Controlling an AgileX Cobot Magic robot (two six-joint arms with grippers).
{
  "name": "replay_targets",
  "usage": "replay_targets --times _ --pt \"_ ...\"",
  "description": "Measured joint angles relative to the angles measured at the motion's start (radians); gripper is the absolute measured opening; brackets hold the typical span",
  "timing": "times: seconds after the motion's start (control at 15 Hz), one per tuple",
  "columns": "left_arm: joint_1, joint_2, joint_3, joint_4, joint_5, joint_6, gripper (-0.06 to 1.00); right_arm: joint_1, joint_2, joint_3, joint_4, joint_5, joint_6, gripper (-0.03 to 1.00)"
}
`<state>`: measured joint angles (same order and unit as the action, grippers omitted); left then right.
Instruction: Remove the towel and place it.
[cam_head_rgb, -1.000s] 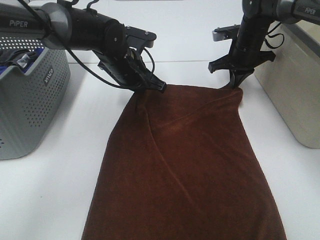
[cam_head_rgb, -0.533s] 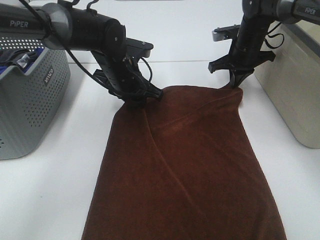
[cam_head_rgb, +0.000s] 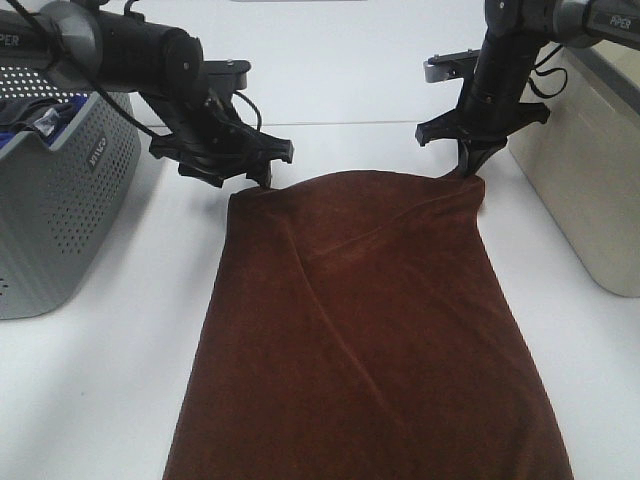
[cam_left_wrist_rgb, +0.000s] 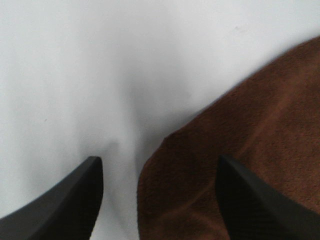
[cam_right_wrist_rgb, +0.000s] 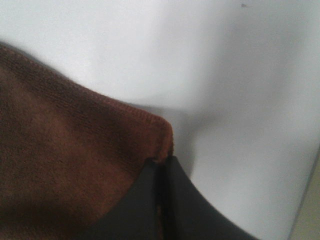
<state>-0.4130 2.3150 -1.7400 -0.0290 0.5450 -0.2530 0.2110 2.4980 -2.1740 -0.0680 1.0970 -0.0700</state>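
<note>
Plush, softly creased reddish-brown towel (cam_head_rgb: 370, 330) lies on smooth white table (cam_head_rgb: 100, 380).

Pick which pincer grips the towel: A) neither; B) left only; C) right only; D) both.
C: the right pincer is shut on one corner of the towel, while the left pincer stands open, with the other corner lying loose between its fingers.

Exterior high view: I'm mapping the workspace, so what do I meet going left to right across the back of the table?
Grey perforated basket → left gripper → right gripper → beige bin. The towel stretches under both grippers, so it is left out.
</note>
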Motion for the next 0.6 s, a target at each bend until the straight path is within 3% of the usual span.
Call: replay_targets --times 0.2,0.6 --pt "0.015 0.005 0.0 -0.03 0.03 0.002 0.62 0.0 0.0 0.0 0.008 0.0 -0.001 0.0" --pt "0.015 0.051 0.0 -0.118 -0.021 -0.001 0.61 0.0 0.0 0.0 0.015 0.0 -0.004 0.0"
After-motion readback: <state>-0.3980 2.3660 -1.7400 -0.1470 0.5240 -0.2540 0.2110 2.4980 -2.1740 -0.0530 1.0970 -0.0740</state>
